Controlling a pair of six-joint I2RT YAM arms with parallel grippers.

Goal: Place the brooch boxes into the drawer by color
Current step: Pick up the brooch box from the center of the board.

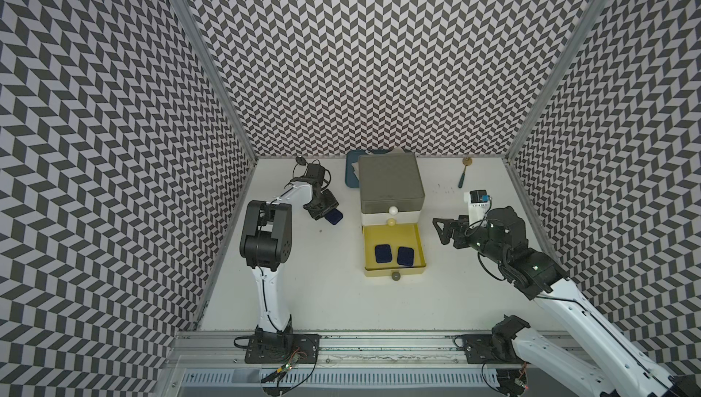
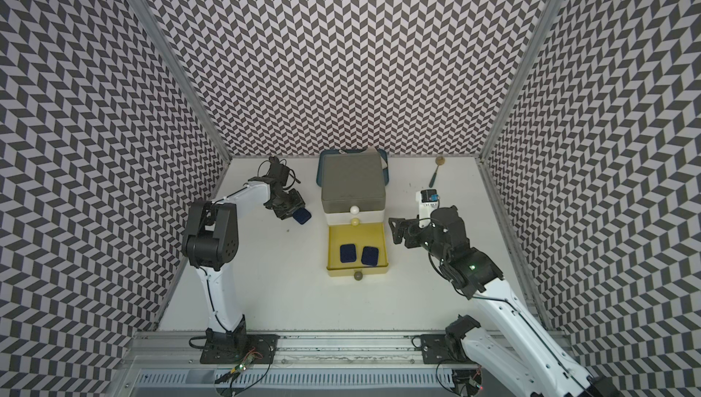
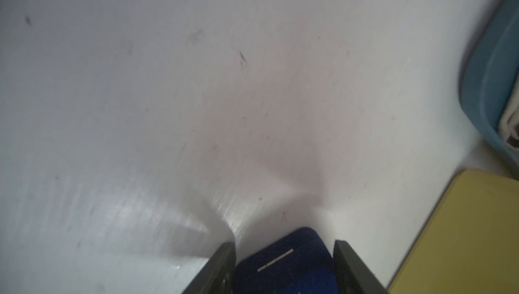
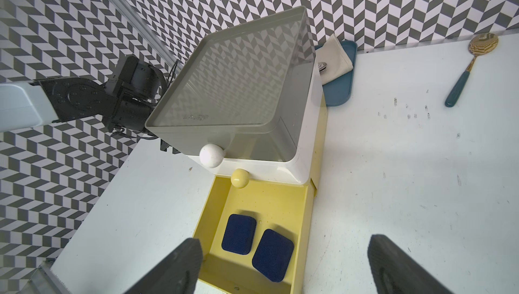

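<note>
Fingers (image 3: 222, 267) of the left gripper (image 3: 283, 242) are set astride a navy brooch box (image 3: 283, 273) left of the chest (image 1: 390, 182); clamping cannot be told. A centred grip should be secured, then the box laid by the 2 navy boxes (image 1: 383, 254) in the open yellow drawer (image 1: 392, 234). Beyond, the right gripper (image 1: 439, 231) is spread wide, empty.

Left arm (image 1: 265, 285) bends at a raised elbow. The left gripper (image 1: 327, 215) angles downward, its fingers (image 3: 222, 267) astride both sides of a navy brooch box (image 3: 283, 261) between them. Right arm (image 1: 569, 300) reaches forward, the right gripper (image 4: 283, 239) with jaws spread wide.
</note>
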